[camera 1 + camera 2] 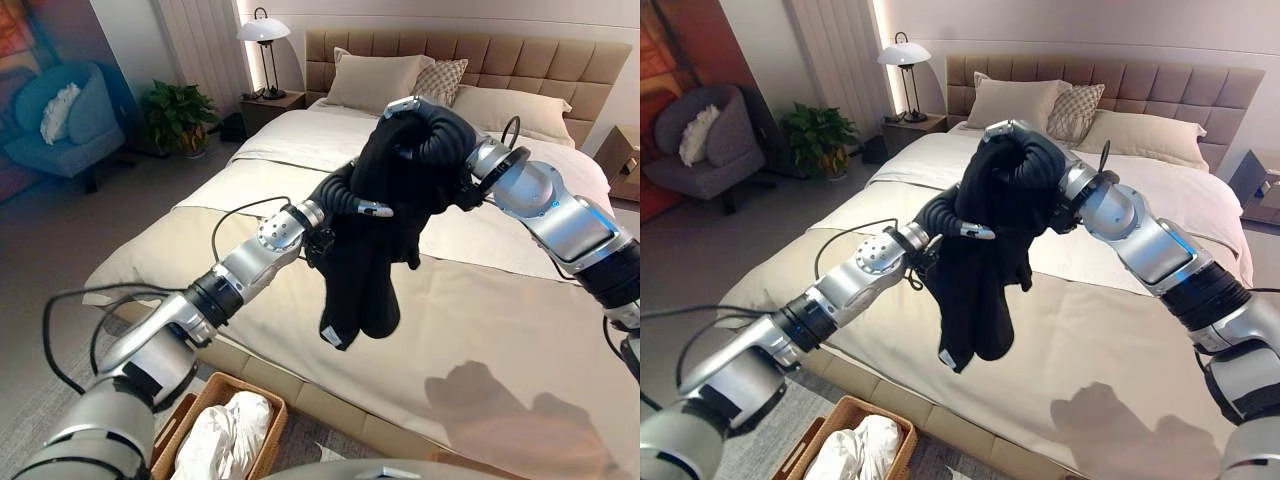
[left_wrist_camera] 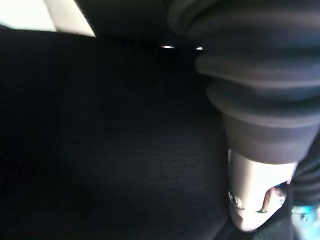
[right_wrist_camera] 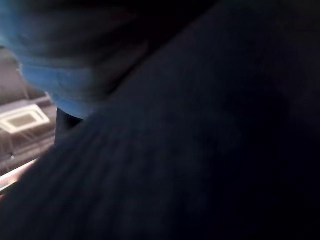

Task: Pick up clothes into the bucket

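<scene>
Up near the frame's centre, the left hand [image 1: 350,197] and right hand [image 1: 432,128] both meet a black garment [image 1: 375,250], their fingers showing on the outside of it, but I cannot tell how they are set. It hangs in the air above the beige bed [image 1: 480,330]. At lower left, a wicker basket [image 1: 270,425] holds white clothes [image 1: 225,440].

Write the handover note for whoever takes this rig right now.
Left robot hand and right robot hand: both at the black garment, fingers showing on the outside of it, grip unconfirmed.
Garment hangs in the air over the bed.
Basket on the floor at the bed's near edge, white clothes already in it.
Left: carry the garment to the basket and drop it in.
</scene>
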